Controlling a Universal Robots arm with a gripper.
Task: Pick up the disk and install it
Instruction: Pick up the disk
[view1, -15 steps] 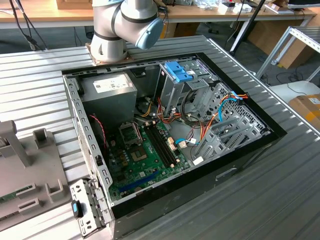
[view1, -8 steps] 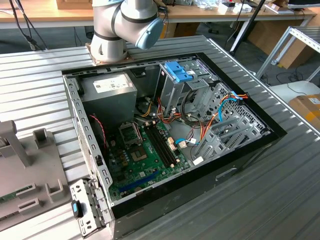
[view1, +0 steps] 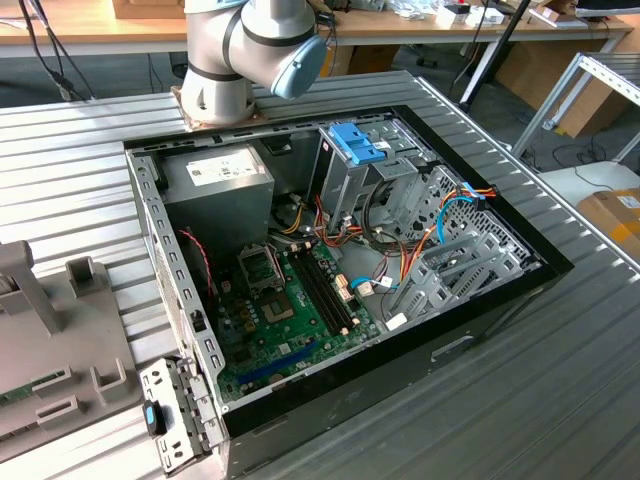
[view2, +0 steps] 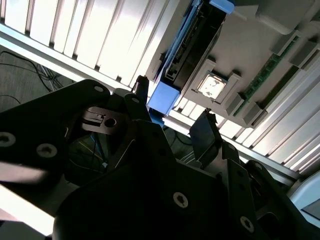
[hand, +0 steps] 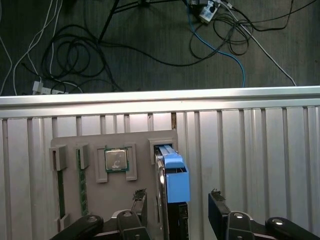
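In the exterior view, a ribbed aluminium table (view1: 560, 400) carries a moulded grey fixture (view1: 60, 330), which the frame edge cuts off. To the exterior view's right of the fixture lies an open black computer case (view1: 480, 340) holding a green board, tangled coloured wires and a light-blue ridged latch plate (view1: 355, 143). The smooth grey arm (view1: 250, 50) rises beyond the case and leaves the frame.

In the second wrist view, the matte black gripper (view2: 172, 110) is partly open, grasping nothing. The disk (view2: 192, 45) stands on edge in a slot of the fixture (view2: 250, 45). It is a flat dark slab edged with bright blue plastic rails. Its blue end sits between the fingertips, close to one of them; I cannot tell whether they touch. A square metal-topped chip (view2: 212, 85) rests in a fixture pocket beside the disk.

In the first wrist view, the disk (hand: 175, 175) stands in the fixture's (hand: 100, 200) outermost slot. The frame edge cuts off the part of it nearest the camera. The fingers (hand: 218, 205) flank it, one on each side. The chip (hand: 116, 160) and green memory sticks (hand: 60, 190) fill the neighbouring pockets.
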